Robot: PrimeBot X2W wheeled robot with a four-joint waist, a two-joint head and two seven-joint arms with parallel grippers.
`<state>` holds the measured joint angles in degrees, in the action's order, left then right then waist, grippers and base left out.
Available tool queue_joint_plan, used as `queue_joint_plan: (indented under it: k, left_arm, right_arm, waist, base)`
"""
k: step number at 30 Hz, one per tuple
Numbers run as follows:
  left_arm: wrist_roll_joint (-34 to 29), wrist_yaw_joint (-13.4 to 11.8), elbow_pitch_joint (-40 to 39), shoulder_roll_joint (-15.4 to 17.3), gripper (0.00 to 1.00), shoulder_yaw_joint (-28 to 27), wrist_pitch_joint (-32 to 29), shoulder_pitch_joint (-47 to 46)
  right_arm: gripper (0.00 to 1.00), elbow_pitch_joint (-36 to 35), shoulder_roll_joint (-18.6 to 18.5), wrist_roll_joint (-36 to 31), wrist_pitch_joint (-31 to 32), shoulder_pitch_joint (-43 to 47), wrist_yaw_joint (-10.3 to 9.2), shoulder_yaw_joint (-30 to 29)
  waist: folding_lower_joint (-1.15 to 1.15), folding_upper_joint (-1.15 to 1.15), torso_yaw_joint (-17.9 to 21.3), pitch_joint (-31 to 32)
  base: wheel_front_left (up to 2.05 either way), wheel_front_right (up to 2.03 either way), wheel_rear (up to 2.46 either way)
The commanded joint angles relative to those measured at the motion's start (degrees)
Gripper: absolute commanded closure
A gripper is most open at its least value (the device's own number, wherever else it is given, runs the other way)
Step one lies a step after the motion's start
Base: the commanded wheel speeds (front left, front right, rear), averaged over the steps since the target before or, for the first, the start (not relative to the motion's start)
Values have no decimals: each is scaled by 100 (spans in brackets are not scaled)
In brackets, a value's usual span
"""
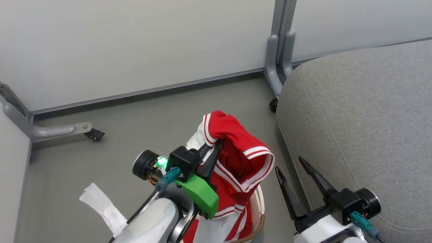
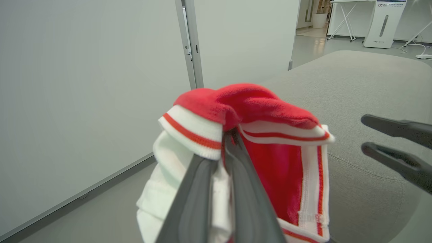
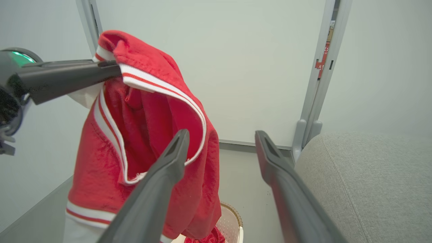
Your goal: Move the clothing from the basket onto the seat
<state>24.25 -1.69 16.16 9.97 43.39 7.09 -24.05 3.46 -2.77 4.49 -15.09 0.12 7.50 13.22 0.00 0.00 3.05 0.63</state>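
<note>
Starting w/ the seat (image 1: 364, 118): big grey cushion on the robot's right, rounded edge nearest the load. Risk there: a drop too close to that edge & the cloth slides to the floor (image 1: 141, 111); release needs to be well inboard.

Then the basket (image 1: 259, 211): on the floor just beside the seat, under the hanging load, pale perforated wall w/ brown rim. Low hem hangs close to the rim, so a sideways swing could snag it or tip the basket; can't tell if the hem is clear. More red fabric shows inside, so more trips are prob. left.

Then the clothing (image 1: 243, 158): red garment, white stripe trim & white panel, up in the air above the basket, near but apart from the seat, draped limp in folds. Pinch looks to be on a small bunch near a trimmed edge, so it could slip out mid-carry.

L gripper (image 1: 216, 143): jaws clamped tight on that fold.

R gripper (image 1: 289, 163): jaws spread wide, nothing in them, just beside the seat edge; might foul the cloth as it crosses.
</note>
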Motion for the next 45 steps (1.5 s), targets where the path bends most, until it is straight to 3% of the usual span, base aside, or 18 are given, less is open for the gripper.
queue_joint_plan:
  k: [1,24,25,26,27,28,29,45]
  left_arm:
    - [39,21,-147,10,100,17,-32,79]
    - [154,323,-1583,-159,100,745,-743,109]
    - [155,318,-1595,-158,100,750,-743,113]
    - [163,322,-1608,-147,100,766,-762,121]
    - [183,321,-1613,-141,100,768,-775,133]
    - [224,321,-1623,-143,100,762,-779,160]
    - [228,320,-1631,-138,100,760,-786,166]
    - [358,229,-1685,-49,100,744,-801,281]
  right_arm:
    - [0,34,-22,-16,-13,-85,-2,14]
    - [0,411,-58,38,-13,-366,-2,334]
    - [5,413,-61,39,-13,-371,-2,342]
    - [57,429,-73,42,-13,-372,-2,373]
    - [78,433,-77,44,-13,-372,-2,386]
    - [95,431,-82,47,-13,-369,-2,395]
    - [100,433,-85,54,-13,-362,-2,401]
    - [100,394,-123,173,-13,-198,-2,394]
  waist:
    - [0,0,0,-5]
    - [0,0,2,-169]
    - [0,0,4,-169]
    - [0,0,8,-168]
    - [0,0,11,-167]
    - [0,0,14,-164]
    - [0,0,16,-162]
    - [0,0,-49,-133]
  base:
    - [0,0,0]
    - [0,0,0]
    - [0,0,0]
    - [0,0,0]
    - [0,0,0]
    - [0,0,0]
    - [0,0,0]
    - [0,0,0]
